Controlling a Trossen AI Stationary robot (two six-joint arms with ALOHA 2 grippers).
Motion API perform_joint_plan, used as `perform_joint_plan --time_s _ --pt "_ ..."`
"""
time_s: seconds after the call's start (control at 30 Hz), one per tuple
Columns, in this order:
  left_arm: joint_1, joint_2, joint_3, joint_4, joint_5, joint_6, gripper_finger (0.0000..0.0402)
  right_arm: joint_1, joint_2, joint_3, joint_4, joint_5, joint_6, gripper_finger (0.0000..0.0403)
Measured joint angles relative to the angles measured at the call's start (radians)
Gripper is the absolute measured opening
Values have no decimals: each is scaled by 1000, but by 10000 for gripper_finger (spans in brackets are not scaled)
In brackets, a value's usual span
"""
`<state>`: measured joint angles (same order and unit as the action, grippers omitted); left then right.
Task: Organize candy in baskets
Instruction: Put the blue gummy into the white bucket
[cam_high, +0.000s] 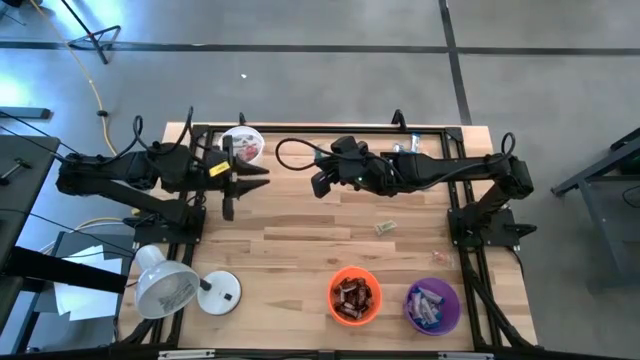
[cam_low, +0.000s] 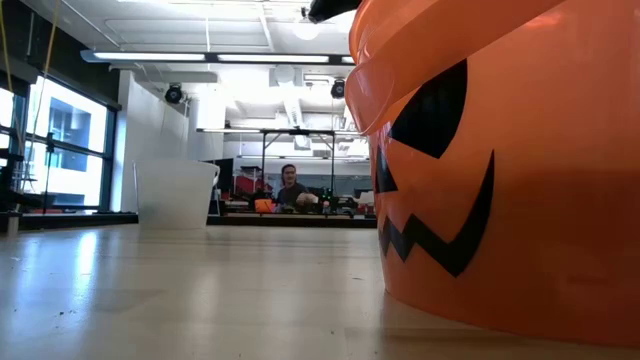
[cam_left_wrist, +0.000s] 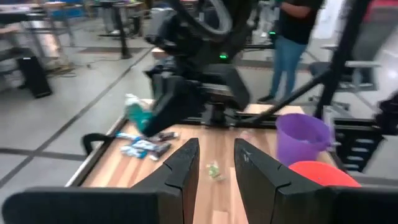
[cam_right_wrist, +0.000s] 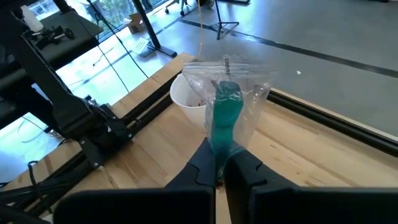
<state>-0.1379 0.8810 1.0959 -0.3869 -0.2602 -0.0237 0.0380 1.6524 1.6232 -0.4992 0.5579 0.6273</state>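
My right gripper (cam_right_wrist: 219, 163) is shut on a clear plastic bag (cam_right_wrist: 229, 87) with something teal inside, held above the table's far middle (cam_high: 320, 182). The white basket (cam_high: 243, 146) stands just beyond it at the far left. My left gripper (cam_left_wrist: 216, 163) hovers open beside the white basket (cam_high: 245, 186), with nothing between its fingers. The orange basket (cam_high: 355, 297) and the purple basket (cam_high: 432, 305) stand at the near edge, both with candy inside. One loose candy (cam_high: 386, 228) lies on the table's middle right. A few blue-and-white candies (cam_left_wrist: 146, 148) lie by the far edge. My right gripper pinches one end of the clear bag (cam_right_wrist: 217, 144) between its two shut fingers. The fingers come from the table's right, slanting a little downward. The bag and its teal content (cam_left_wrist: 134, 113) stick out past the fingertips, lifted clear of the table.
A white dome lamp (cam_high: 165, 285) on a round base (cam_high: 220, 293) stands at the near left corner. Black frame rails (cam_high: 300, 128) run along the table's edges. In the low view the orange basket (cam_low: 500, 180) fills the right side. People stand in the room beyond (cam_left_wrist: 292, 43).
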Motion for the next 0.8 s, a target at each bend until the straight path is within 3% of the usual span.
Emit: perform_joint_plan --time_s 0.27,0.37,0.57,0.8 --pt "21 4 1 58 -311 -198 88 3 0 -1 15 0 46 0" --pt "36 11 1 58 -381 -252 88 15 0 -1 73 11 -7 0" --pt "69 41 0 70 -388 -354 88 38 0 -1 215 78 -146 0" --pt "101 93 0 177 -259 -368 88 35 17 -1 260 77 -165 0"
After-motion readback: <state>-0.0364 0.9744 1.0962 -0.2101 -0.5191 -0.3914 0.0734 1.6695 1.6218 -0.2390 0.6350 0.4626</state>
